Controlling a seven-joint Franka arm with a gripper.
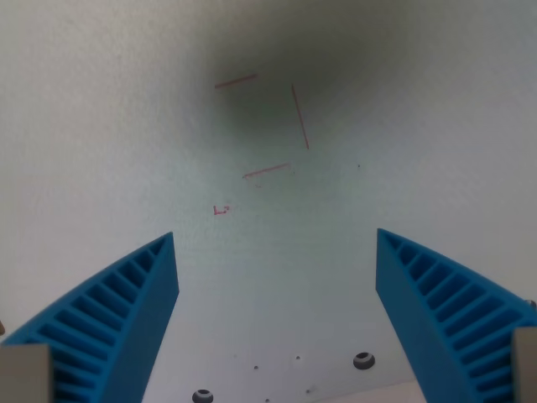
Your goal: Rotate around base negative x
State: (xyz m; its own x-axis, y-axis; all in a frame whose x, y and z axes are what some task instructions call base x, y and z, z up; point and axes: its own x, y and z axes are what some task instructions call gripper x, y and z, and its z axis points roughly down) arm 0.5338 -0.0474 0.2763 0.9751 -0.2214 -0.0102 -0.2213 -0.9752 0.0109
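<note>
Gripper [277, 252] fingers are spread wide apart, with nothing held between them. Two blue ribbed fingers [117, 311] enter from the bottom corners of the wrist view, one at the wrist view's left and one at the wrist view's right, each slanting inward toward its tip. The tips end at about the same height in the picture, slightly below mid-frame.

Beyond the fingers lies a pale, flat surface [101, 126]. No separate object for handling shows on it; the task concerns the arm's own pose. The camera looks along the fingers toward this surface, and the surface fills most of the view.

Thin red lines [299, 116] are drawn on the surface above the gap between the fingers. Three strokes form an incomplete rectangle: two short strokes run roughly across the view, tilted slightly upward to the right, and one longer stroke runs up-down at the wrist view's right side of them. A small red mark [221, 210] sits below and to the left of these strokes. A soft dark shadow [277, 59] covers the upper strokes.

Two small dark round fittings [363, 361] appear near the bottom edge, between the fingers. Their type cannot be determined.
</note>
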